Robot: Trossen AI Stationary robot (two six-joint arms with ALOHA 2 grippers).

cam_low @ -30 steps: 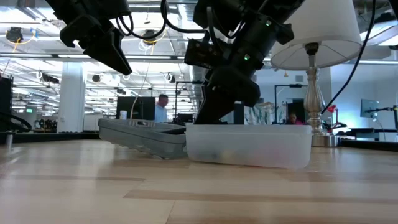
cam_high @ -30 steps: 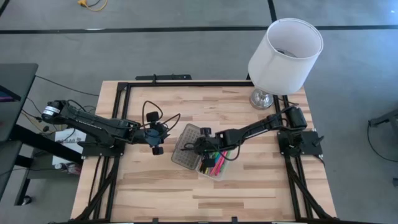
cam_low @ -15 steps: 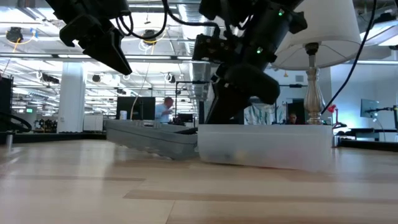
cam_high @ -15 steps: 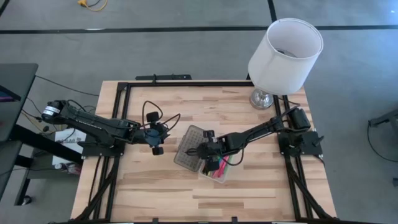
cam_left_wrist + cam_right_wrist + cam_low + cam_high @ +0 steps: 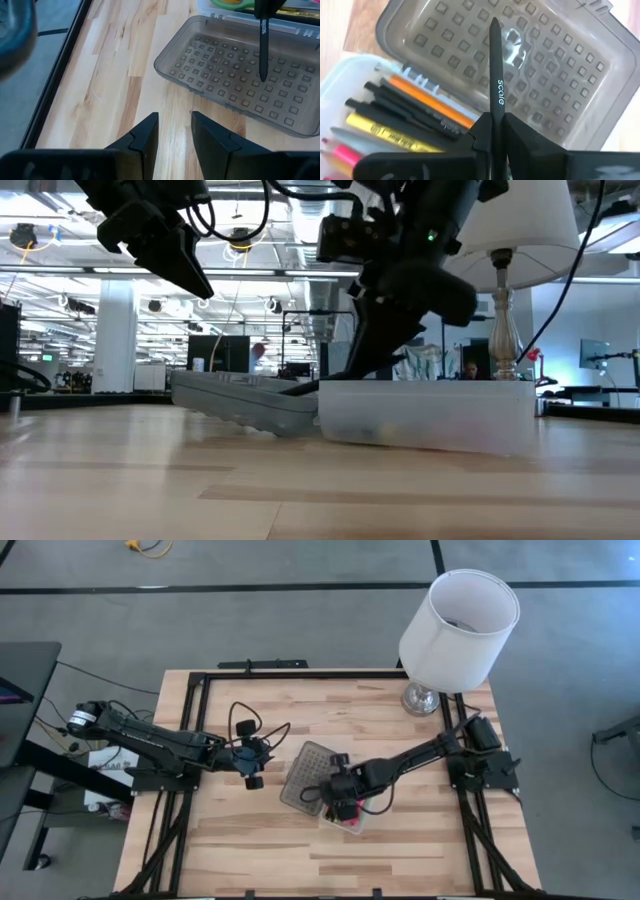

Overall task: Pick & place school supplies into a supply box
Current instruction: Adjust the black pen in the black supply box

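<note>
Pen in my right gripper [image 5: 496, 131]: the fingers are pinched on a slim black pen [image 5: 495, 75], its free end sticking out past them and over the open lid [image 5: 520, 60] of the supply box [image 5: 425, 415]. In the high view my right gripper sits right above the box, which lies near the middle of the table [image 5: 250, 830], with the white lamp [image 5: 458, 615] well beyond it at the far corner.

The box already holds a row of supplies: an orange pen [image 5: 432, 102], a yellow highlighter [image 5: 390, 132], a pink one [image 5: 340, 155] and some black pens, all lying lengthwise. Green scissor handles [image 5: 232, 2] show at one end of the tray.

To do this well, I judge I must carry the pen off the lid and over the clear tray, turn it so it runs parallel to the others, lower it until it is just above them, and only then let go. Released over the lid it would land on the ribbed plastic and roll; released crosswise it would bridge the walls and stop the lid from shutting later.

My left gripper [image 5: 175, 135] hangs beside the box on the lid's side, fingers parted with nothing between them, well clear of the work.
</note>
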